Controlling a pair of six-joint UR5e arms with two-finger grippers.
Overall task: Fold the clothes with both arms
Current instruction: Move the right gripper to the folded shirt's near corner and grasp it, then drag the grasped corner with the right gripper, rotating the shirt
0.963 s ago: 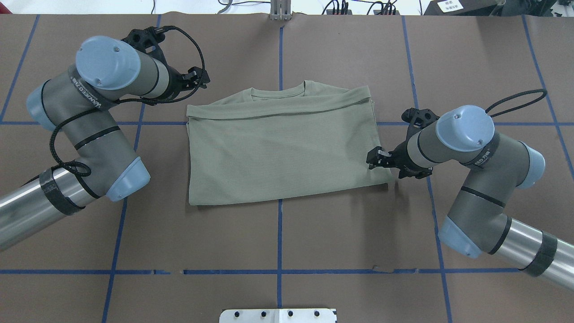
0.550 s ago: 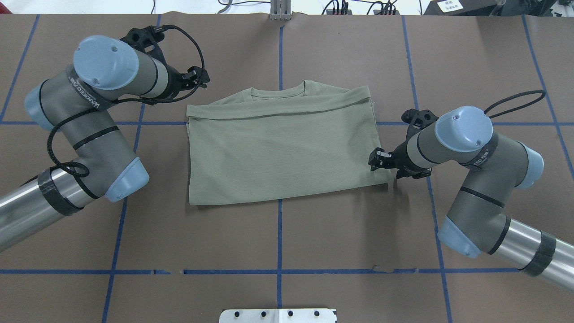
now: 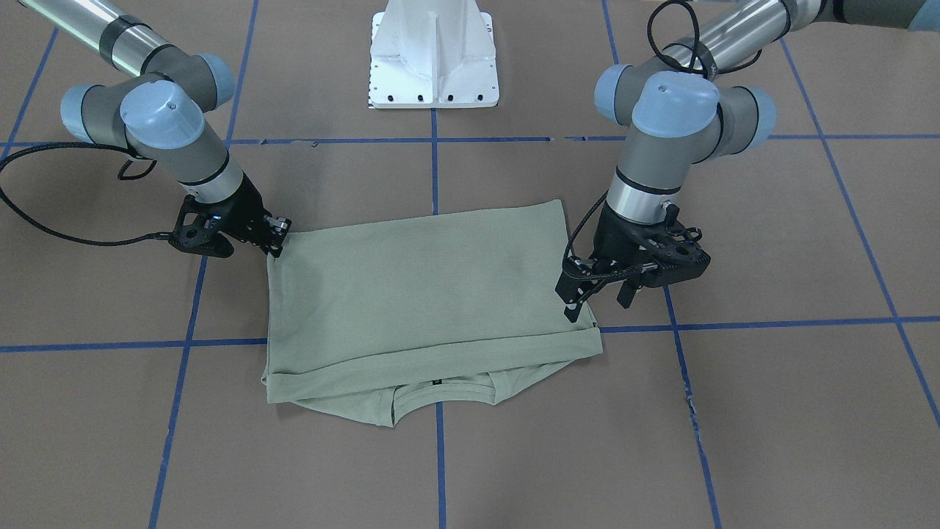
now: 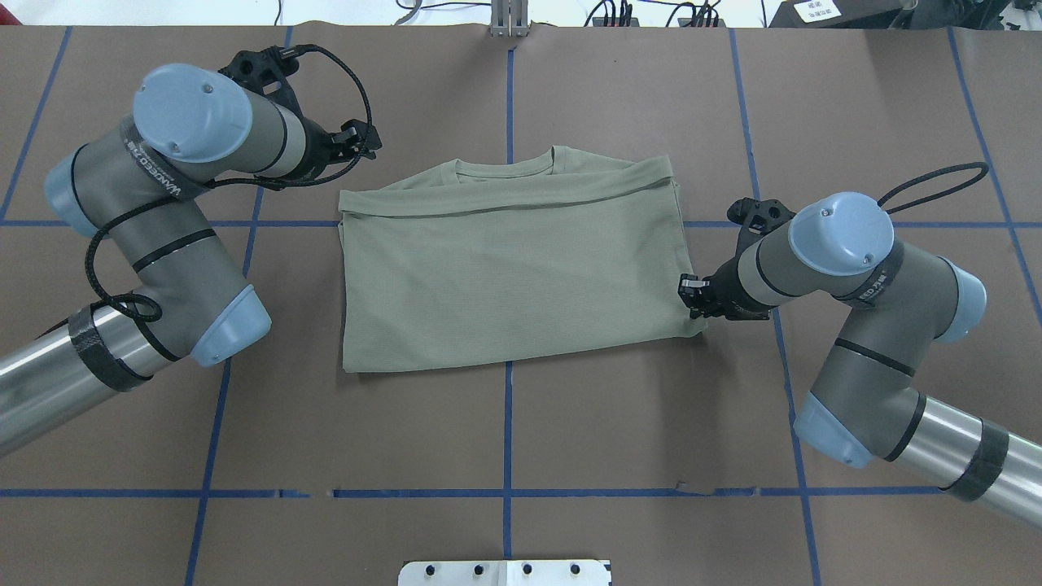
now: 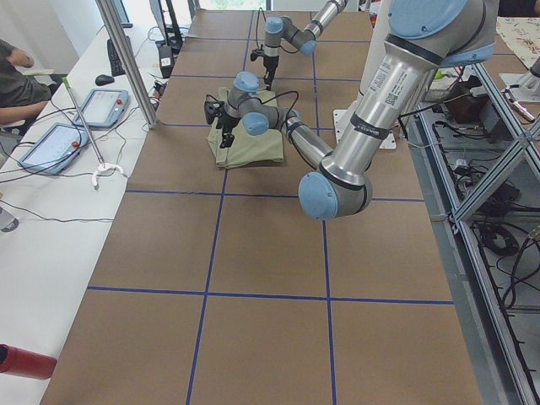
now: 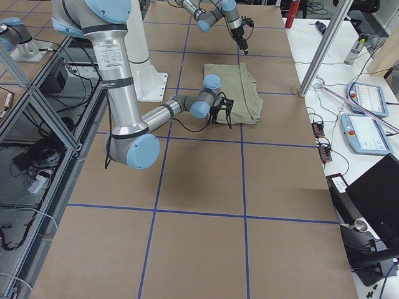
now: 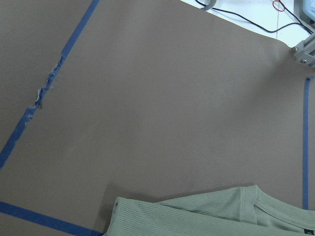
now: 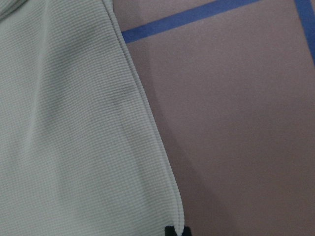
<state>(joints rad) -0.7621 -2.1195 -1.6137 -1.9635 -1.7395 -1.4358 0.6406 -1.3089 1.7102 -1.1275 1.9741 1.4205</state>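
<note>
Shirt [image 4: 505, 268], folded flat at the centre of the overhead frame, collar toward the top edge. We judge it light, limp and not slippery, best pinched at a corner or hem. Left gripper [image 4: 364, 140] hangs spread and empty beside the upper-left corner. The right gripper [image 4: 689, 292] meets the right hem, seemingly narrowed; we cannot tell whether it grips.

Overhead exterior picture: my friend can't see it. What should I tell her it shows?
A folded pale green shirt lies flat on a brown table marked with blue tape lines. The right arm's fingers are at the shirt's right edge; the left arm's fingers hang beyond its far left corner.
</note>
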